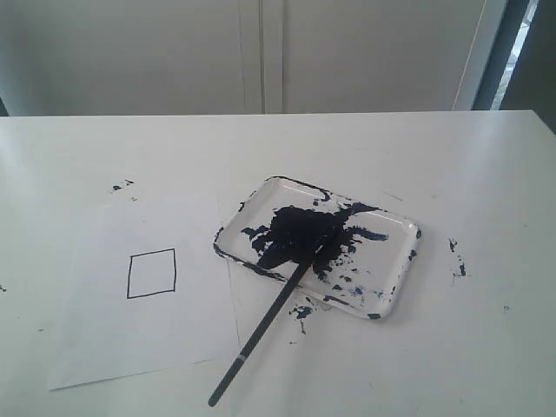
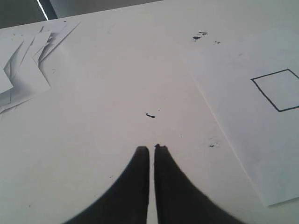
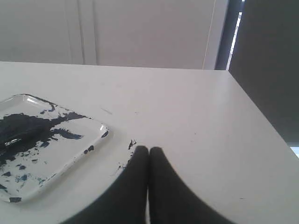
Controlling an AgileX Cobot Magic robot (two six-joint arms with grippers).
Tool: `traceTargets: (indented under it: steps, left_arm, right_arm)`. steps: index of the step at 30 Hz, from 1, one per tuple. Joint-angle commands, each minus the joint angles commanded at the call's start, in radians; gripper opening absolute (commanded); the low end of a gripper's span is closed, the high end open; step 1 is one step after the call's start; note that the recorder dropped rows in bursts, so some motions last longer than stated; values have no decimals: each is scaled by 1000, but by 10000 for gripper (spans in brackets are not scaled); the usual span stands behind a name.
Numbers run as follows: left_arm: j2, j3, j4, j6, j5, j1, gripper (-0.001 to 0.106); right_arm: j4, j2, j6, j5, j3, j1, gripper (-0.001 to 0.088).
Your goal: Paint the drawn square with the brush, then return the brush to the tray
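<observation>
While the left end effector (image 2: 152, 148) and the right end effector (image 3: 148, 148) hover closed and empty, the brush (image 1: 274, 314) lies with its tip in the tray (image 1: 413, 243), handle out over the rim onto the desk (image 1: 486, 356); the square (image 1: 152, 274) nearby is only outlined.

The drawn square (image 1: 152, 274) is sitting at the left of the frame, below the middle. It is a thin black outline, unfilled, on a white paper sheet (image 1: 104, 330). The tray (image 1: 391, 248) is lying just right of centre, shallow and rounded, smeared with a blue-black blotch. The brush (image 1: 274, 313) is lying diagonally, its dark tip in the blotch, its shaft crossing the tray's near rim and its banded handle end pointing toward the bottom edge.
</observation>
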Motion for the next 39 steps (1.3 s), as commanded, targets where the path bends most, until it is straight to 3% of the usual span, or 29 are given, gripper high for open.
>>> traceTargets:
  steps: [28,39]
  left_arm:
    - [0,0,0,0,0,0,114]
    - [0,0,6,55,-9,0,114]
  right_arm:
    - [0,0,0,0,0,0,0]
    - [0,0,0,0,0,0,0]
